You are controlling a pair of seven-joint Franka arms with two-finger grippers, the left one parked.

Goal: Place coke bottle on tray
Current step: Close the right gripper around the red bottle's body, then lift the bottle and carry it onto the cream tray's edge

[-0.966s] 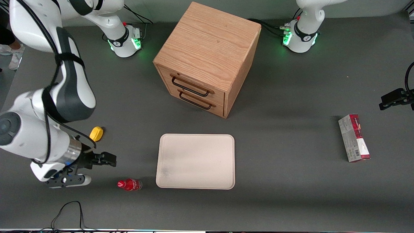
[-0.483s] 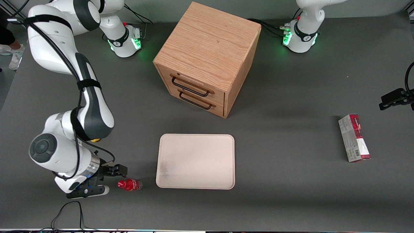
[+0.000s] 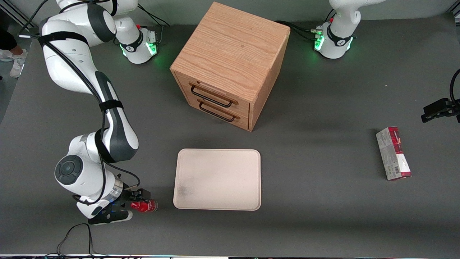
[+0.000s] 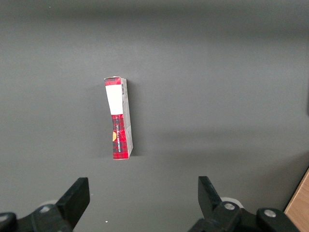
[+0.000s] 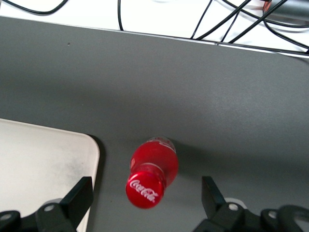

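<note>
The coke bottle (image 3: 146,205) stands upright on the dark table, beside the tray's (image 3: 217,179) corner nearest the front camera, toward the working arm's end. My right gripper (image 3: 136,204) is still above the bottle's cap. It is open, its fingers higher than the cap, touching neither side. In the right wrist view the red cap with white lettering faces the camera, the bottle (image 5: 153,166) centred below the gripper (image 5: 146,198), well apart from the black fingertips (image 5: 79,195). The cream tray's rounded corner (image 5: 38,164) is close beside the bottle.
A wooden two-drawer cabinet (image 3: 230,64) stands farther from the front camera than the tray. A red-and-grey carton (image 3: 393,153) (image 4: 119,118) lies toward the parked arm's end. Black cables (image 3: 75,235) (image 5: 207,19) run along the table's front edge close to the bottle.
The right arm has swung in toward the bottle. Its open gripper, a hand's width away a second ago, now has its fingers above the cap. The bottle has not moved.
</note>
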